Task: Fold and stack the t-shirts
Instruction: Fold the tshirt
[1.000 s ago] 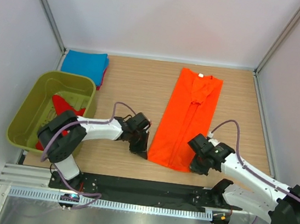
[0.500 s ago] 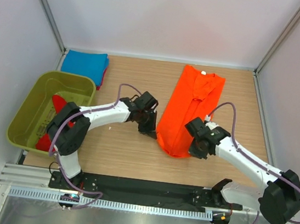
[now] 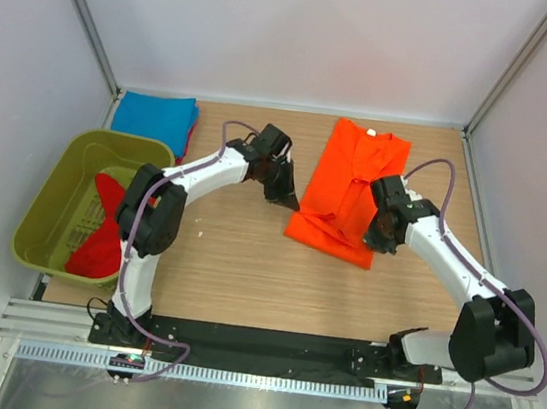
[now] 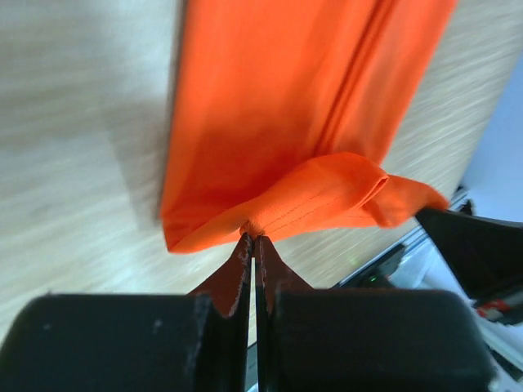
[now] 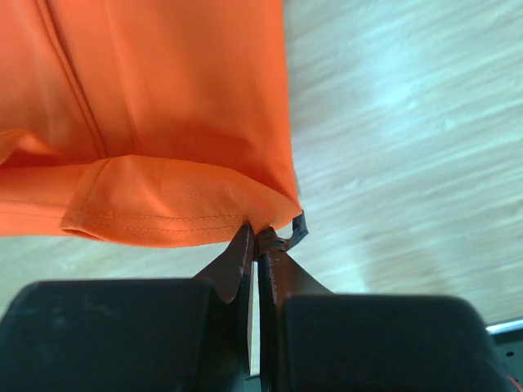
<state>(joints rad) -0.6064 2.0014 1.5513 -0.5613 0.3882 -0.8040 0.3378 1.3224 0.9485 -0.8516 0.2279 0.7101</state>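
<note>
The orange t-shirt point(image 3: 341, 188) lies on the wooden table, narrow and partly folded over, its hem lifted back toward the collar. My left gripper point(image 3: 292, 203) is shut on the hem's left corner, seen pinched at the fingertips in the left wrist view point(image 4: 253, 237). My right gripper point(image 3: 378, 240) is shut on the hem's right corner point(image 5: 260, 233). A folded blue t-shirt point(image 3: 156, 118) rests at the back left on a red one. Another red t-shirt point(image 3: 103, 233) lies crumpled in the olive-green tub point(image 3: 60, 181).
The tub stands at the left edge of the table. White walls and metal posts close the back and sides. A black rail point(image 3: 264, 350) runs along the near edge by the arm bases.
Both grippers have carried the orange shirt's hem away from the near edge toward the collar, folding back just the lower part of the shirt. Both stay shut on the cloth.
</note>
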